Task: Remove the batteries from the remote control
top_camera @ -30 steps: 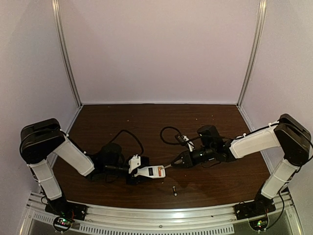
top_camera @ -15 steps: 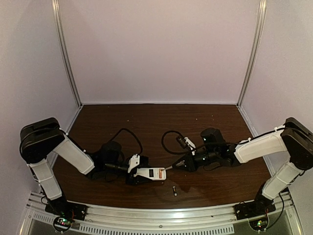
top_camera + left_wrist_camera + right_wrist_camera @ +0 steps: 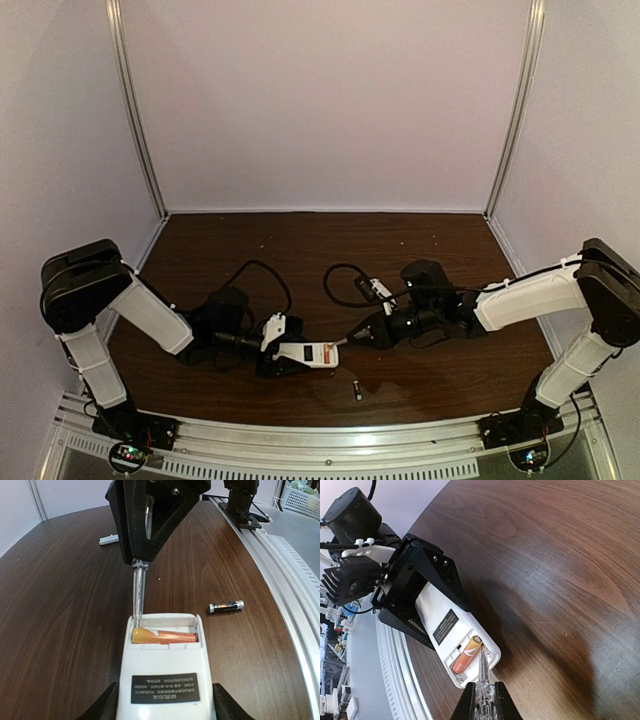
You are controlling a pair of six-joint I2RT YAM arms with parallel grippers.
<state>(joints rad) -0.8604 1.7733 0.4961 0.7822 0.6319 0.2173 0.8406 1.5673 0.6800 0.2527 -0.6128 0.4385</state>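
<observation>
The white remote control (image 3: 308,353) lies back up, with its battery bay open. My left gripper (image 3: 275,355) is shut on its sides (image 3: 165,680). An orange battery (image 3: 165,636) lies across the open bay and also shows in the right wrist view (image 3: 466,654). My right gripper (image 3: 372,333) is shut on a slim silvery screwdriver (image 3: 482,672). The screwdriver's tip (image 3: 136,615) rests at the left end of the orange battery. A dark battery with a silvery end (image 3: 226,606) lies loose on the table, near the front edge (image 3: 356,390).
A small flat white plastic piece (image 3: 109,540) lies on the table beyond the right gripper. The metal rail (image 3: 320,440) runs along the front edge. Black cables (image 3: 340,275) loop behind both grippers. Pale walls close in the back and sides.
My right gripper drew back to the right a little, then came left again, putting the screwdriver tip at the remote's open bay. The left gripper, remote and loose battery stayed put.
</observation>
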